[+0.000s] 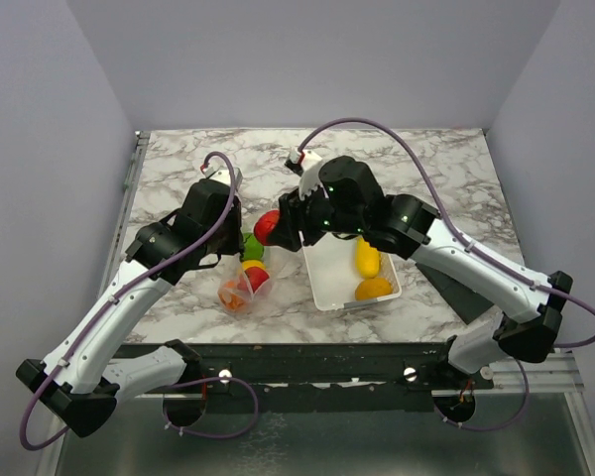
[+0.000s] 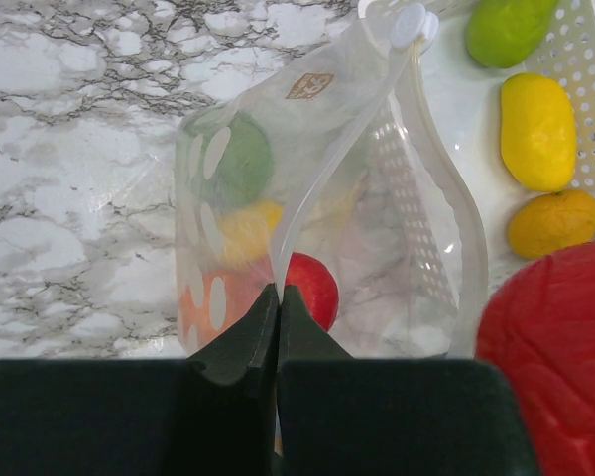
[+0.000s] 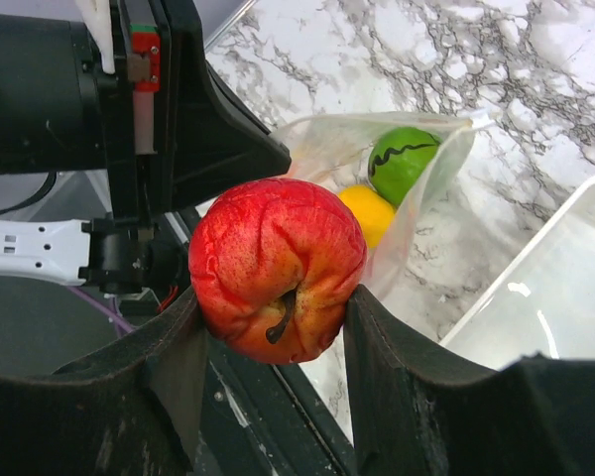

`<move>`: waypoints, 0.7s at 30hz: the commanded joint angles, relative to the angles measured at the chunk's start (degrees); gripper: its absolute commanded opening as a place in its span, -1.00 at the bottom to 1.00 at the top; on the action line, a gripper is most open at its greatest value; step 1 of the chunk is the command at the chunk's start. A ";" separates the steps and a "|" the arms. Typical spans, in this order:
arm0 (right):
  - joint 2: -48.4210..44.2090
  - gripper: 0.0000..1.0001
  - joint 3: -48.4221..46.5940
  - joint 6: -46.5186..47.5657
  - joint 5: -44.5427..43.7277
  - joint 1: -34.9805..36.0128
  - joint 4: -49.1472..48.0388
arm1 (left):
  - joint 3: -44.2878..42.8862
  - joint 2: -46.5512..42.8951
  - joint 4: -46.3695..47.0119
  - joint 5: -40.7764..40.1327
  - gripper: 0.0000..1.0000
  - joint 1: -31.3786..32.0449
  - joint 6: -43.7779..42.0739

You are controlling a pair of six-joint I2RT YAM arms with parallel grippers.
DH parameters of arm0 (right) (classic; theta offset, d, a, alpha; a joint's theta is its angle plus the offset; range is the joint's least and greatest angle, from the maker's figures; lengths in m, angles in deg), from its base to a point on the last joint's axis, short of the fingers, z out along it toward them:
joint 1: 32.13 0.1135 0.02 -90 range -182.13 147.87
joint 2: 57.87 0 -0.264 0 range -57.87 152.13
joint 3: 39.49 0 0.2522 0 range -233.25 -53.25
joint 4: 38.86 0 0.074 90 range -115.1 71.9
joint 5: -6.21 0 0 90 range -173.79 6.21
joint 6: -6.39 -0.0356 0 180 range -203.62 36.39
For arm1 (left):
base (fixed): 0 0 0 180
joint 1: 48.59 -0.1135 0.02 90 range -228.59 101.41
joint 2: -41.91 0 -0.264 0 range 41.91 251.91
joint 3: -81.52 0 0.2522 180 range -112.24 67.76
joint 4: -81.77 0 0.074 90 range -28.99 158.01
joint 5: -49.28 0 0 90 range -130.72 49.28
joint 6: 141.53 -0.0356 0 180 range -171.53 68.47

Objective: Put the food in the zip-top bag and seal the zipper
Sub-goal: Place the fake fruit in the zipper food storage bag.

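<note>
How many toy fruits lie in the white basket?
3: a green fruit at one end, a yellow fruit in the middle, an orange fruit beside it. More may be hidden.

Left pincer closed, right pincer parted

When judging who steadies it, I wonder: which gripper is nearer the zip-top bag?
Left. The left gripper is shut on the edge of the zip-top bag, touching it; the right gripper holds a red apple just outside its mouth.
</note>
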 commanded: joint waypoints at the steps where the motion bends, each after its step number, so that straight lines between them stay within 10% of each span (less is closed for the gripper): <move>1: 5.00 -0.53 -3.49 1.26 -3.77 2.40 0.97 | -2.05 -0.24 -0.81 -1.38 -1.00 0.02 -0.44; 21: 17.44 -0.41 -4.91 -3.43 -9.11 5.36 -0.18 | -1.77 -0.20 -0.83 -0.99 -1.00 0.02 -0.08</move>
